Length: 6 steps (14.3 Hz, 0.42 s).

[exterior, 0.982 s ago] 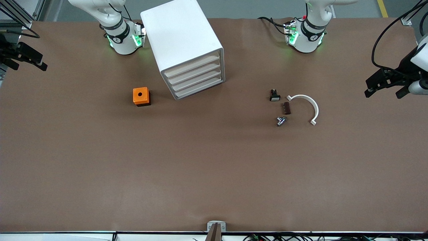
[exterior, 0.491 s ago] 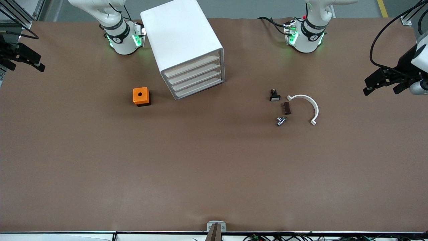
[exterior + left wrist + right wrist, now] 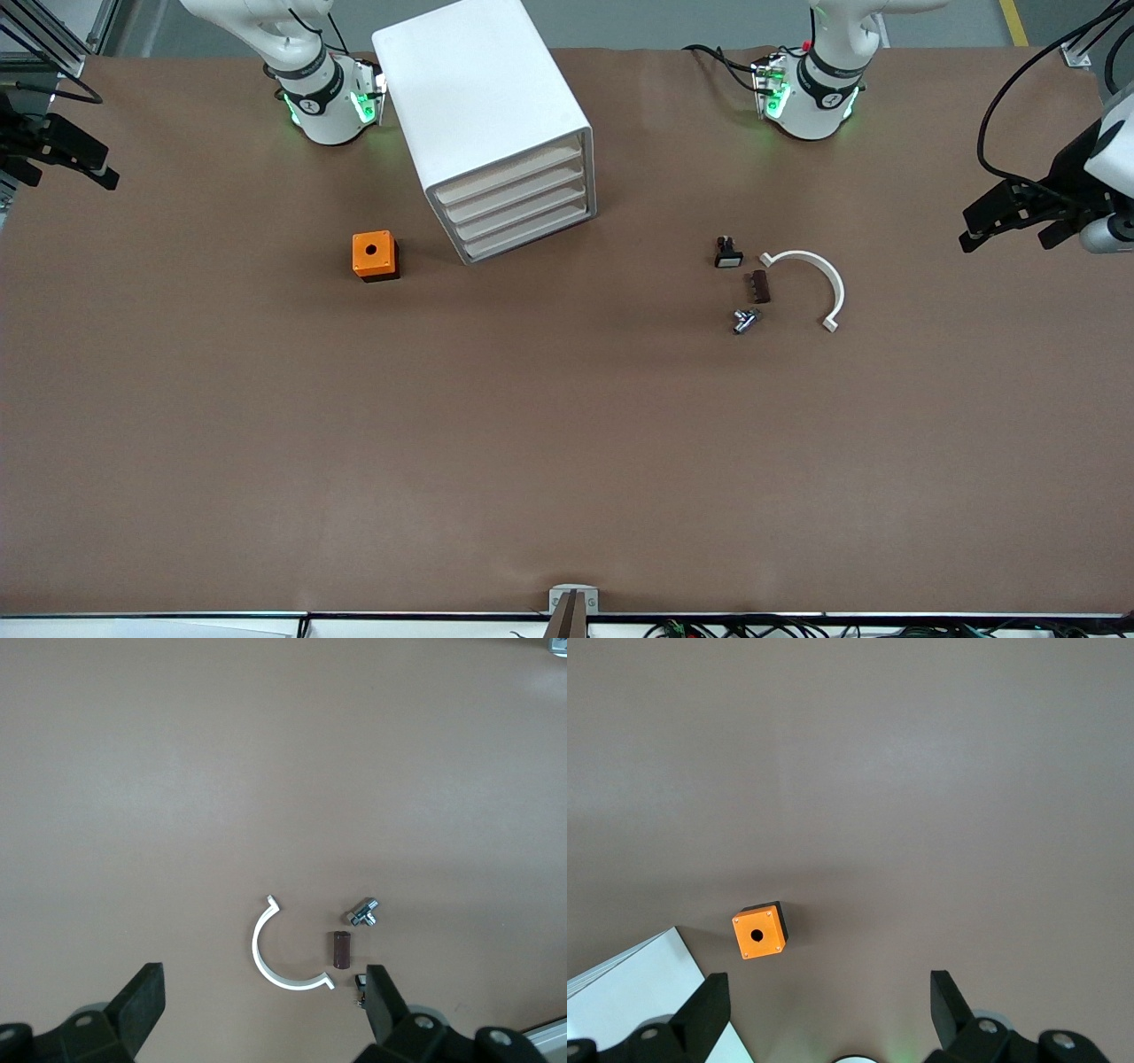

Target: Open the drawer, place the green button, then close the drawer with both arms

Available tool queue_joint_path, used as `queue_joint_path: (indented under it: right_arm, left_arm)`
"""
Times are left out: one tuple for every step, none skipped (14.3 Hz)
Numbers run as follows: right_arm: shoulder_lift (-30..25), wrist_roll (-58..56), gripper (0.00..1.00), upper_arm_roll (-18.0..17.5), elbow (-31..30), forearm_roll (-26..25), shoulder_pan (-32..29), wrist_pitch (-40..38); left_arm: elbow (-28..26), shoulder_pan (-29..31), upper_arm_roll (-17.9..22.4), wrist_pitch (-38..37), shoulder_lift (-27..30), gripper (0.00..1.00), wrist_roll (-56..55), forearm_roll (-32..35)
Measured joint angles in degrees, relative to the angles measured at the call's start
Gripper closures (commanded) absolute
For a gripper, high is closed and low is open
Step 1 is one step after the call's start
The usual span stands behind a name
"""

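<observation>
The white cabinet [image 3: 483, 106] stands near the right arm's base with all four off-white drawer fronts [image 3: 518, 208] shut. No green-capped button shows in any view. My left gripper [image 3: 1010, 237] hangs open and empty over the left arm's end of the table; in the left wrist view its own point [image 3: 263, 988] lies over bare table beside the small parts. My right gripper [image 3: 75, 175] hangs open and empty at the right arm's end of the table. In the right wrist view [image 3: 828, 992] it is high over the table, with a corner of the cabinet [image 3: 629, 992] in sight.
An orange box with a round hole [image 3: 375, 255] [image 3: 759, 932] sits beside the cabinet. Toward the left arm's end lie a black switch with a white face [image 3: 727, 252], a brown cylinder [image 3: 760, 286] [image 3: 342, 950], a metal fitting [image 3: 745, 320] [image 3: 363, 912] and a white curved clip [image 3: 811, 279] [image 3: 266, 952].
Both grippers have shifted slightly at their ends of the table. Nothing on the table has moved.
</observation>
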State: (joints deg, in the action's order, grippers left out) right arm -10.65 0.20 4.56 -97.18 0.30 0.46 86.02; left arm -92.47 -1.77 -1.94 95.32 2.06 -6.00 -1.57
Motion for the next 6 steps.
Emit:
queue_joint_path:
  right_arm:
    - [0.0,0.0,0.0,0.0,0.0,0.0,0.01,0.0]
    - [0.0,-0.01,0.0,-0.02,0.0,0.0,0.03,0.0]
    - [0.0,-0.02,0.0,-0.06,0.0,0.0,0.06,0.0]
    - [0.0,-0.03,0.0,-0.11,0.0,0.0,0.13,0.0]
    - [0.0,-0.03,0.0,-0.12,0.0,0.0,0.27,0.0]
    - [0.0,-0.03,0.0,-0.13,0.0,0.0,0.39,0.0]
  left_arm:
    - [0.26,0.01,0.0,0.0,-0.24,0.0,0.0,0.0]
    - [0.43,0.04,0.0,0.0,-0.43,0.0,0.0,0.0]
    - [0.56,0.06,0.0,0.0,-0.59,0.0,0.0,0.0]
    - [0.63,0.06,0.0,0.0,-0.71,0.0,0.0,0.0]
    - [0.67,0.06,0.0,0.0,-0.76,0.0,0.0,0.0]
    - [0.71,0.06,0.0,0.0,-0.78,0.0,0.0,0.0]
